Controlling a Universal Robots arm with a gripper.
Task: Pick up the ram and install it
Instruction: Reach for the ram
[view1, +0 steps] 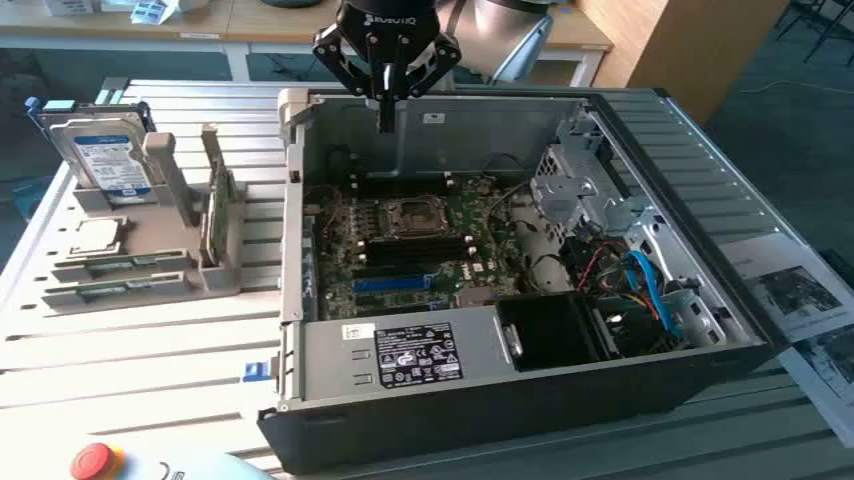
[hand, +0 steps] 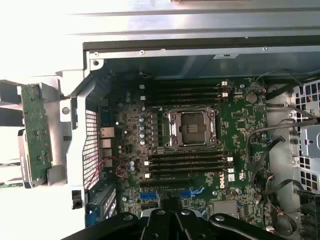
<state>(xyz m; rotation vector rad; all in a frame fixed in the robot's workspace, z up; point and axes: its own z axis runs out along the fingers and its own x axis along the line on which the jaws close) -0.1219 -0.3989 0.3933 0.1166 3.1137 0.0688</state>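
Ram (view1: 127, 264) on rack (view1: 211, 275), exterior view — wrist view, motherboard (hand: 240, 125)

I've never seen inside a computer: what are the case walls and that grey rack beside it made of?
The case walls look like bare sheet metal: dull silver, thin folded edges, punched holes. The grey rack is probably matte plastic: even colour, thick walls.

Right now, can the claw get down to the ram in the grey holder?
Probably yes: the ram lies uncovered in the holder beside the case; the shut claw hangs above the case.
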